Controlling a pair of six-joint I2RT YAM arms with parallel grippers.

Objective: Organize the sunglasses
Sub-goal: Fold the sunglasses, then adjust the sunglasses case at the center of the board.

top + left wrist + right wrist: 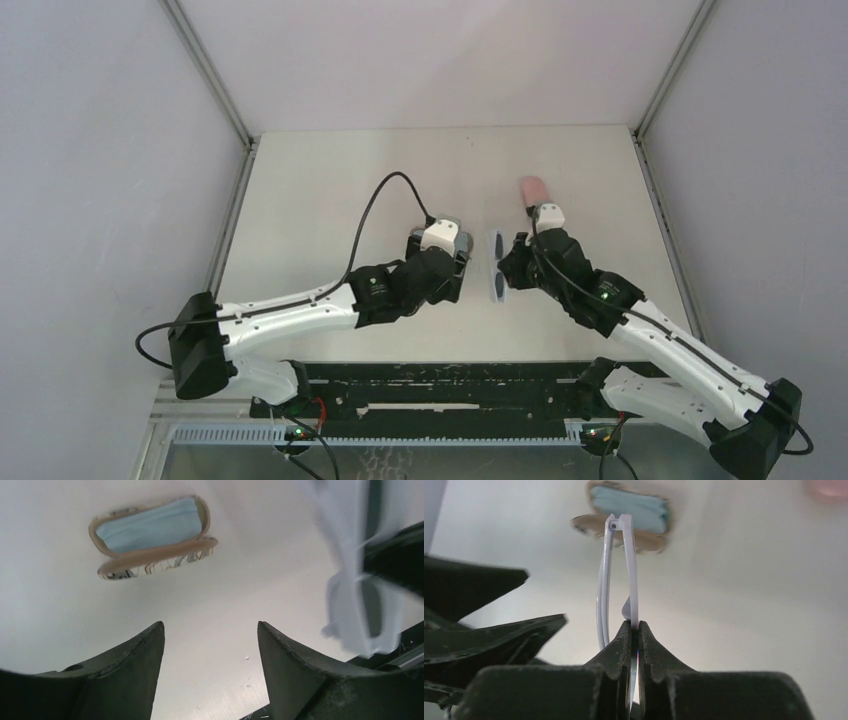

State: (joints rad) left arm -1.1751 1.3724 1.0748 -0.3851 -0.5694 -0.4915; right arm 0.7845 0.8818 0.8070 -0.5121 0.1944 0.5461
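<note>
Right claw [634, 626] pinches one pair of white-framed sunglasses [497, 266]; one open case [150, 535] beyond.

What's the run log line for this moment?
left gripper: open, empty | right gripper: shut on white sunglasses | open case: on table, blue cloth inside

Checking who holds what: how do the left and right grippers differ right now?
The left gripper is open, nothing between its fingers; the right gripper is shut on the white sunglasses. The left has the glasses off to its side; the right pinches them. Both have dark fingers.
</note>
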